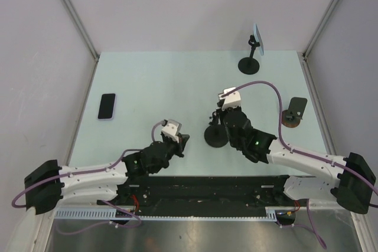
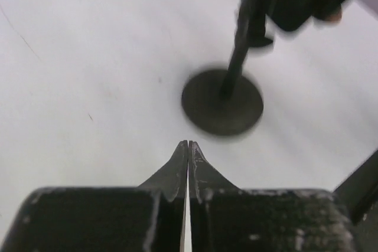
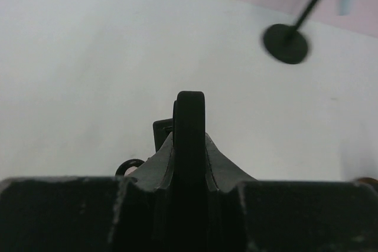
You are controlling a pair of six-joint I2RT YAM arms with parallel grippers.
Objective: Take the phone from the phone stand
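Table [image 1: 165, 81], phone [image 1: 107, 106] beyond left end effector [image 1: 183, 143]

A black stand [image 1: 250, 63] bearing a pale blue slab [image 1: 258, 38] is standing at the far edge of the worktop [image 1: 159, 81]; a brown-based holder [image 1: 293, 114] is sitting at its right edge.

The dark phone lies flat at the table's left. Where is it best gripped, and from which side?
Grip the phone across its two long edges, near the middle, coming straight down from above. It lies flat, so only its thin sides offer a hold, and the narrower width likely fits open fingers. The left gripper is nearer.
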